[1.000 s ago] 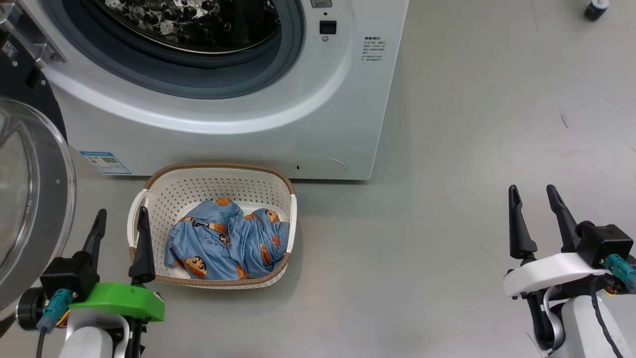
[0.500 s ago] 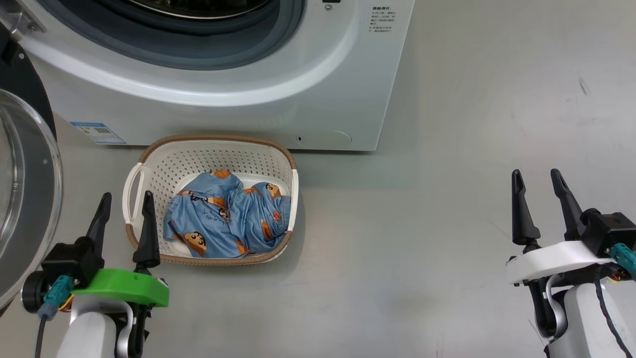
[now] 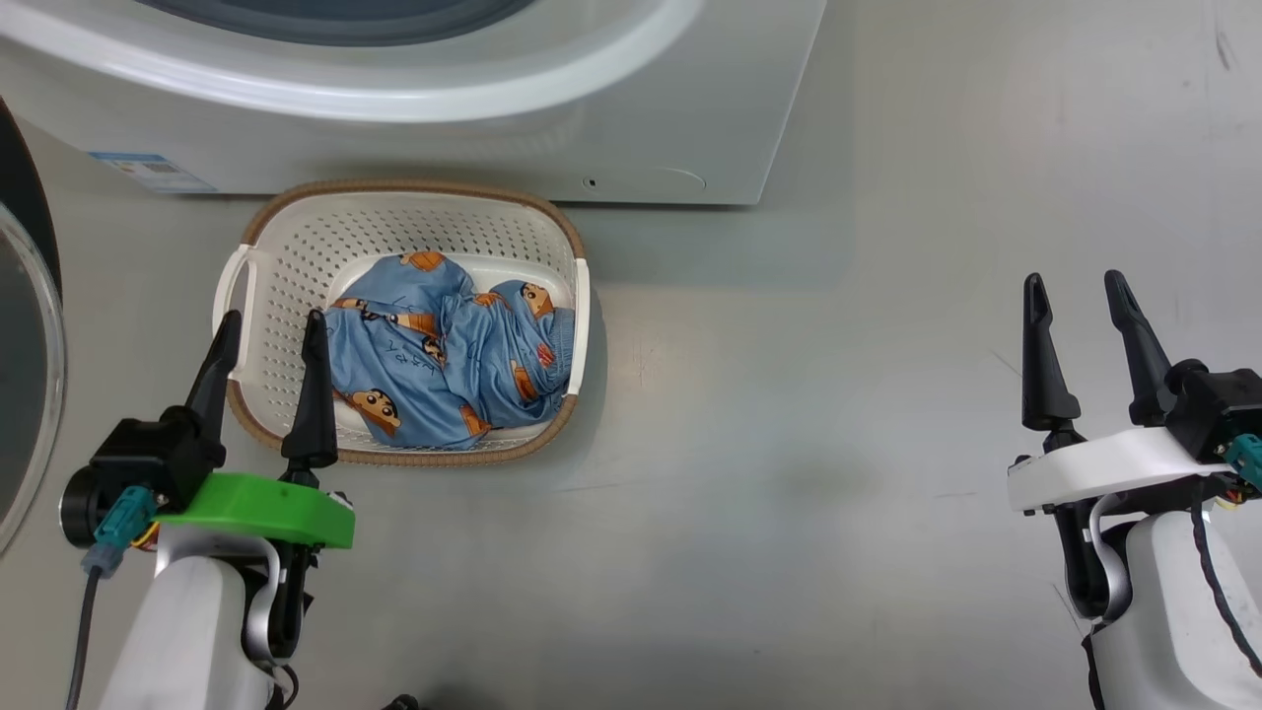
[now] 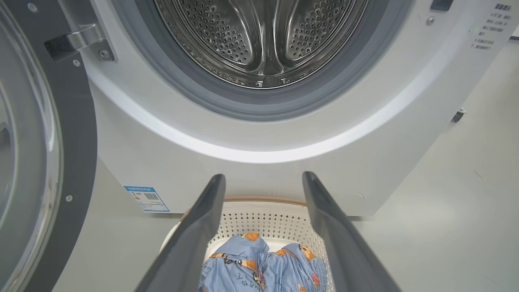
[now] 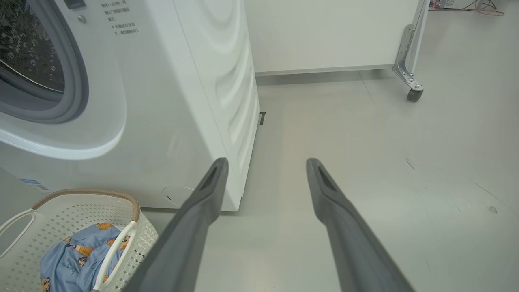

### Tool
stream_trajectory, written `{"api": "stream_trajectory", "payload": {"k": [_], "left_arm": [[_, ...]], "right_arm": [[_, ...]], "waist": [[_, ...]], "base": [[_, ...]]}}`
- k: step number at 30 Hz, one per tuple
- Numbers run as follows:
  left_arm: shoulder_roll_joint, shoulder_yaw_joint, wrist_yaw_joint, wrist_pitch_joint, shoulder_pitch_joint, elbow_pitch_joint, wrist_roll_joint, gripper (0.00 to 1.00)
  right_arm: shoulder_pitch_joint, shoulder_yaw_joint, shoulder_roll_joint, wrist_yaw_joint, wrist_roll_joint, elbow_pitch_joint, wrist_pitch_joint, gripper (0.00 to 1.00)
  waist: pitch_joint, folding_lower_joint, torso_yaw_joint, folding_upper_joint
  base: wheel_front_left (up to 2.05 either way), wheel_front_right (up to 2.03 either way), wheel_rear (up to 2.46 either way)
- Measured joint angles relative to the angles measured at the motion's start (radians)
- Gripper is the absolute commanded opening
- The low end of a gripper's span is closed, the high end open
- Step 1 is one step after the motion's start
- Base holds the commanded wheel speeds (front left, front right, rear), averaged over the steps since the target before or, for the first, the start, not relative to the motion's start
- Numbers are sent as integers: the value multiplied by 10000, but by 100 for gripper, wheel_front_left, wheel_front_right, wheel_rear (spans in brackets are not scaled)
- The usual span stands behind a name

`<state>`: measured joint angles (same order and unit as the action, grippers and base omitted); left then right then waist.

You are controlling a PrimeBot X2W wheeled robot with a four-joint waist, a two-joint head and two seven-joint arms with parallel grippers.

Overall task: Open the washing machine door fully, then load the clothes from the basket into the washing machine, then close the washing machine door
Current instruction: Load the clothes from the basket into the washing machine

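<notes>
Clothes (image 3: 444,365) of light blue fabric, printed with cartoon faces and orange-brown patches, lie bunched in a heap on the bottom of the basket (image 3: 404,187). This small cream perforated basket with a brown woven rim stands on the grey floor (image 3: 789,444), just in front of the washing machine (image 3: 493,128) and below its round opening.

In the left wrist view, the washing machine door (image 4: 77,134) stands swung wide to the left. Its dark rim and clear glass are turned away from the opening, and the shiny steel drum (image 4: 263,36) shows bare inside its grey gasket (image 4: 259,105). A small blue label (image 3: 153,170) sits low on the machine's front at the left, and a round service flap (image 3: 651,180) sits low at the right.

In the head view, the left gripper (image 3: 272,325) points toward the machine. Its two dark fingers are spread wide with nothing between them. They overlap the basket's left side, beside the clothes, but whether they touch the basket cannot be told.

The right gripper (image 3: 1075,281) hangs over bare floor, well apart from the basket, on the right. Its fingers are equally wide apart and hold nothing. Its wrist view looks past the machine's right side to a white panel (image 5: 324,32) with a caster wheel (image 5: 414,95).
</notes>
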<state>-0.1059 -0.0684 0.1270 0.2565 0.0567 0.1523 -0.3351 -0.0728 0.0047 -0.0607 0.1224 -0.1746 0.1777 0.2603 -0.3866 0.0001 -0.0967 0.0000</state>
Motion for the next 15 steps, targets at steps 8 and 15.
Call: {"api": "stream_trajectory", "payload": {"k": [8,15], "left_arm": [[-8,-259,0,0,551,111,-2,100],[-6,-393,0,0,1303,435,-169,100]], "right_arm": [[-330,4,-48,0,92,-127,0,100],[-598,50,-144,0,198,-211,0,100]], "waist": [[-792,0,-17,0],[-1585,0,-51,0]], "base": [[0,0,0],[0,0,0]]}}
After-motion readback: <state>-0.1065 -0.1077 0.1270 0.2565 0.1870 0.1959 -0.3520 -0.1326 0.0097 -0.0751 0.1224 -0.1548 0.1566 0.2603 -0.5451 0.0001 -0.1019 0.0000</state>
